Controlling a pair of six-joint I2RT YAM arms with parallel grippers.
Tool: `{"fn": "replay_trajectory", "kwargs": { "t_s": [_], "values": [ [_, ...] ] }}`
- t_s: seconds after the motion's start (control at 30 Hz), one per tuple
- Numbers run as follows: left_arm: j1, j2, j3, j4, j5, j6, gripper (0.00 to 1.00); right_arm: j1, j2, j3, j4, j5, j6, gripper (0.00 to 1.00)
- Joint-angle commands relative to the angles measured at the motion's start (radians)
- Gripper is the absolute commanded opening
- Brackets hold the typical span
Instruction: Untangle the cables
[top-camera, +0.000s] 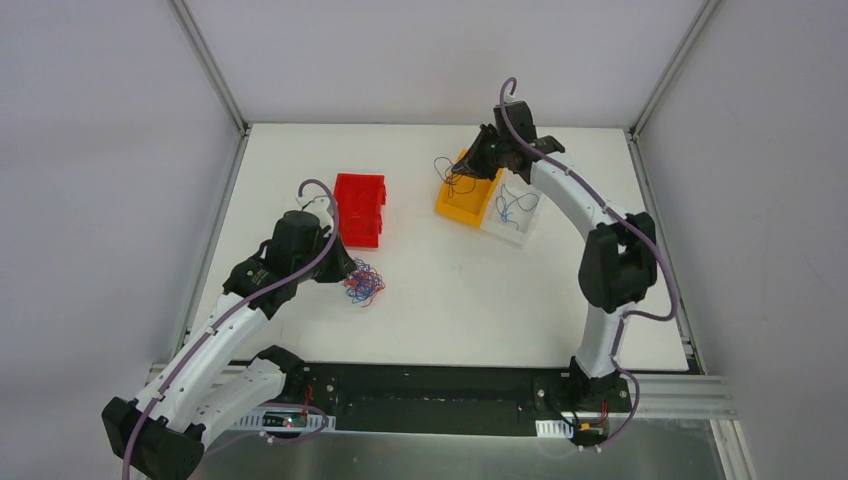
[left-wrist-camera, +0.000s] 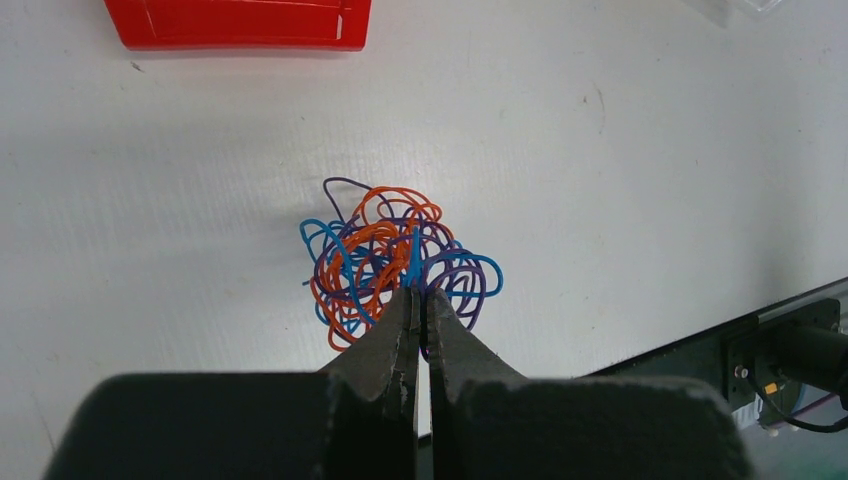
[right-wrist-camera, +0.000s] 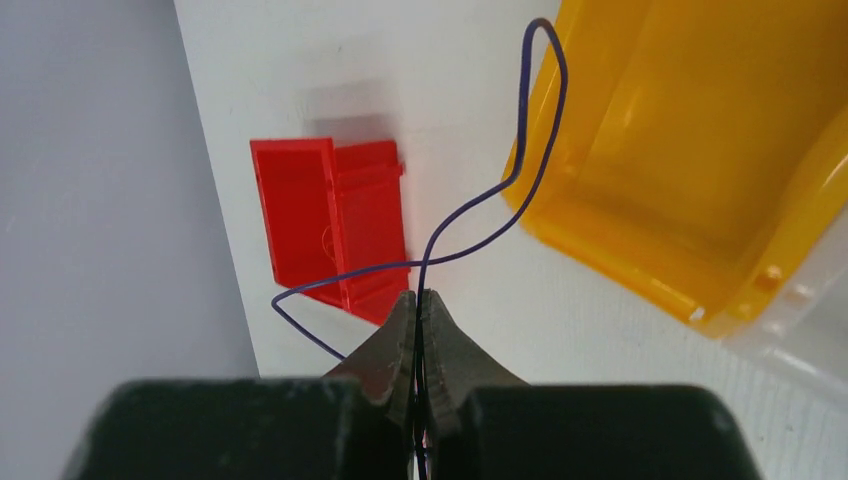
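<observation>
A tangle of orange, blue and purple cables hangs above the white table, in front of the red bin. My left gripper sits at the tangle's near edge, shut on a blue strand that rises from between its tips. My right gripper hovers beside the yellow bin, shut on a single thin purple cable. That cable loops up and out to the left of the jaws.
A red bin stands at centre left. A clear bin next to the yellow one holds blue cables. Grey walls close the table's sides and back. A black rail runs along the near edge.
</observation>
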Motion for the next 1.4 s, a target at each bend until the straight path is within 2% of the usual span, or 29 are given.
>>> {"fn": "replay_trajectory", "kwargs": {
  "t_s": [0.0,0.37,0.5,0.7,0.73,0.83,0.9,1.0,1.13,1.37],
  "values": [
    [0.008,0.012,0.046,0.018,0.030,0.017,0.00,-0.051,0.140,0.153,-0.065,-0.027,-0.004,0.00],
    [0.007,0.048,0.072,0.018,0.053,0.007,0.00,-0.079,0.373,0.274,-0.117,0.304,-0.039,0.00],
    [0.007,0.051,0.071,0.017,0.058,0.005,0.00,-0.073,0.431,0.279,-0.073,0.372,-0.072,0.00],
    [0.007,0.046,0.060,0.018,0.064,-0.002,0.00,-0.046,0.470,0.300,-0.101,0.443,-0.115,0.01],
    [0.008,0.047,0.060,0.018,0.065,-0.002,0.00,-0.043,0.464,0.298,-0.104,0.446,-0.120,0.05],
    [0.007,0.045,0.064,0.018,0.080,-0.004,0.00,-0.032,0.426,0.291,-0.110,0.453,-0.138,0.27],
    [0.007,0.045,0.066,0.018,0.092,-0.008,0.00,-0.027,0.388,0.285,-0.114,0.464,-0.146,0.37],
    [0.007,0.044,0.066,0.018,0.119,-0.014,0.00,-0.025,0.324,0.291,-0.136,0.472,-0.148,0.45],
    [0.007,0.046,0.068,0.022,0.177,-0.024,0.00,-0.021,0.213,0.273,-0.169,0.474,-0.150,0.63],
    [-0.001,0.030,0.050,0.059,0.279,-0.059,0.00,0.001,-0.039,0.036,-0.109,0.424,-0.156,0.86]
  ]
}}
